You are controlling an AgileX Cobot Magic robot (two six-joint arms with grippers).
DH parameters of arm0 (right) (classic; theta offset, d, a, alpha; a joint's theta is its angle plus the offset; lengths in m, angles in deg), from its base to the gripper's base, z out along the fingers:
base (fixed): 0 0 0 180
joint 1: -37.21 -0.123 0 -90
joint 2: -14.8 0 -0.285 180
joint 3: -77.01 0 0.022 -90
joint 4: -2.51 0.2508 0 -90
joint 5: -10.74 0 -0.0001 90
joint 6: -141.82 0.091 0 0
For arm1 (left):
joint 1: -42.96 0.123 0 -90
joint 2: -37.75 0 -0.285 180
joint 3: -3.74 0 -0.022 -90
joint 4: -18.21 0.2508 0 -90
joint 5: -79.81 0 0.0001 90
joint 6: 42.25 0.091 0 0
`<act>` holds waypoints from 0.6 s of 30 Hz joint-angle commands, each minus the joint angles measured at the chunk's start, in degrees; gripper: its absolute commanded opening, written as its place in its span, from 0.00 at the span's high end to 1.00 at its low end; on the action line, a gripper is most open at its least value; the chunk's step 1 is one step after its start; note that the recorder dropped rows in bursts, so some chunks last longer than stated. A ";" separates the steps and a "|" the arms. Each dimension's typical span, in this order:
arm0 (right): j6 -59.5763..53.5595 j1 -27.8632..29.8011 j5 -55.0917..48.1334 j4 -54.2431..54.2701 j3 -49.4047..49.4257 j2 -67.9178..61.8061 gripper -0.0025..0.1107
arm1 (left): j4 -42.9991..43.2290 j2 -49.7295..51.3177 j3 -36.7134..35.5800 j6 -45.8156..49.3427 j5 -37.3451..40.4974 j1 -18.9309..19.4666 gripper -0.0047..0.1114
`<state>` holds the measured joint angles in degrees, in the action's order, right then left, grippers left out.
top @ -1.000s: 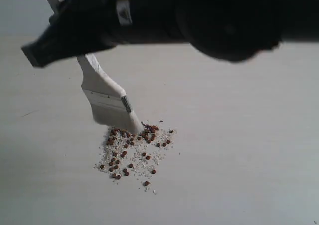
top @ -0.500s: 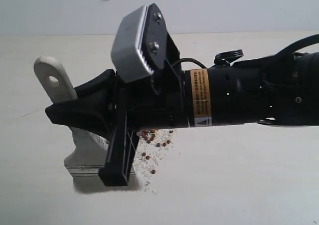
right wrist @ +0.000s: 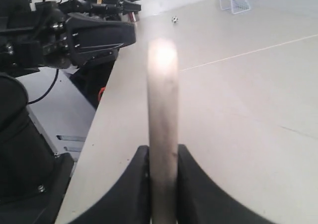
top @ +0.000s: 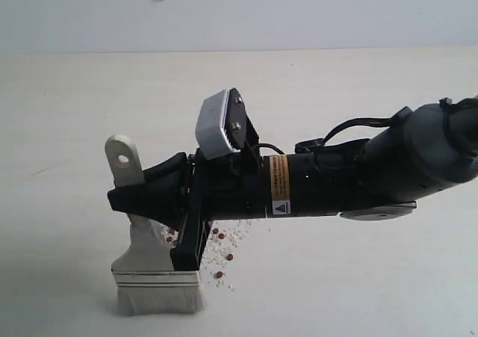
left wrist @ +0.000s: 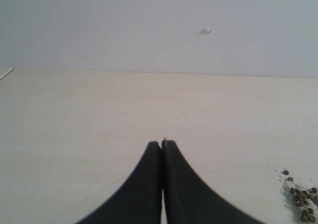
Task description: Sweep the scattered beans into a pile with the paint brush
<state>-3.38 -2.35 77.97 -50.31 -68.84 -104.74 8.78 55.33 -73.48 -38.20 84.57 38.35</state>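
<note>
Standing almost upright on the pale table (top: 358, 90), the paint brush (top: 148, 253) rests on its cream bristles, with the silver band just above them and the holed end of its wooden handle at the top, tipped a little to the left. The right gripper (top: 138, 199) is clamped across the handle, between the holed end and the wide head of the brush. In the right wrist view the handle (right wrist: 163, 110) runs straight up between the two black fingers of this gripper (right wrist: 163, 152), and both fingers press against its sides, so the jaws are drawn in only as far as the handle's thickness allows. Just right of the brush head, the beans (top: 229, 256) lie on the table among fine white grains, with the nearest visible ones close beside the right corner of the bristles. The gripper hides much of the patch, so whether the beans form a tidy heap cannot be told. Further right of the brush, the black arm (top: 336, 184) reaches in low over the table, carrying an orange label (top: 280, 184) and a grey-white camera box (top: 216, 124) on top. The left gripper (left wrist: 162, 145) shows in its own wrist view and at the upper left of the right wrist view. Its two black fingers are pressed together with nothing between them, above bare table, and some beans (left wrist: 300, 194) lie well off to one side. How far it stands from the brush cannot be told.
</note>
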 commanded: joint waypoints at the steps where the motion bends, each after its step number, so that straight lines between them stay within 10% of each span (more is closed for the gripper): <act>1: -1.27 2.44 2.61 1.92 -2.64 -4.18 0.98 | -0.47 -0.48 0.01 0.11 0.00 0.08 0.96; 18: 4.24 10.38 2.73 1.11 -11.14 -8.25 0.98 | -0.47 -0.48 0.01 0.11 0.00 0.08 0.96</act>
<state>-1.10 7.61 80.43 -48.84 -79.46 -113.26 8.78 55.33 -73.48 -38.20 84.57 38.35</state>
